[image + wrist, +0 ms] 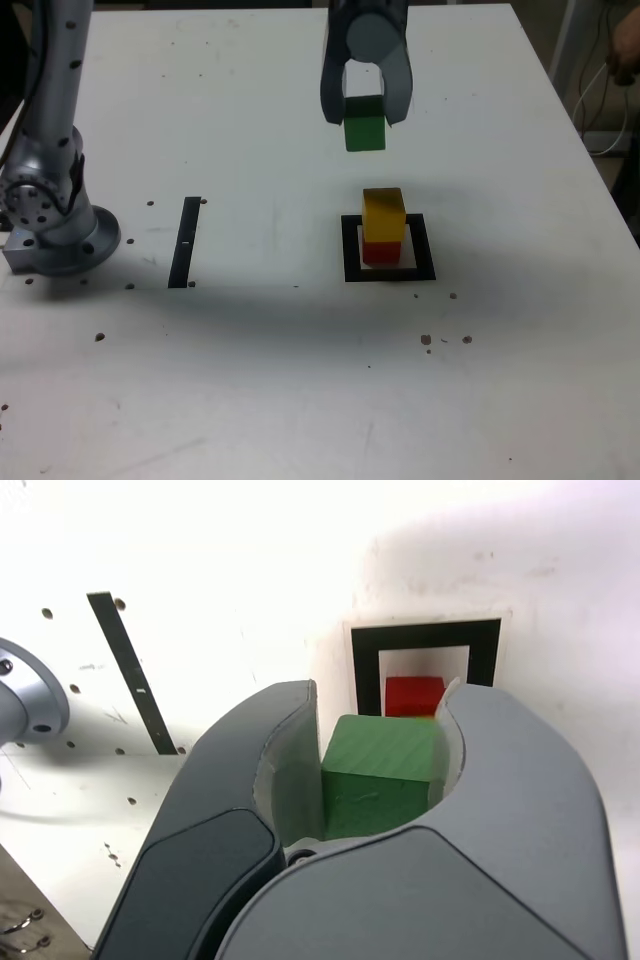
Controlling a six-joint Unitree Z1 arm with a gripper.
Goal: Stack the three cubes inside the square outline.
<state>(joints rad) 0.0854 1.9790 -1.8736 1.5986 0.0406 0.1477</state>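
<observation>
Gripper [365,110]: clamped on the green cube [364,124] — in the air, beyond the stack.
Square outline [424,270]: holds the red cube [381,251] — yellow cube [383,213] on top.

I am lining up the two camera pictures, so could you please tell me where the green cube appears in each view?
Exterior view: the green cube hangs in the gripper, in the air above and behind the yellow-on-red stack.
Wrist view: the green cube sits mid-picture, clamped between the two grey jaws.
Shared landmark: the square outline, which holds the red cube.
</observation>
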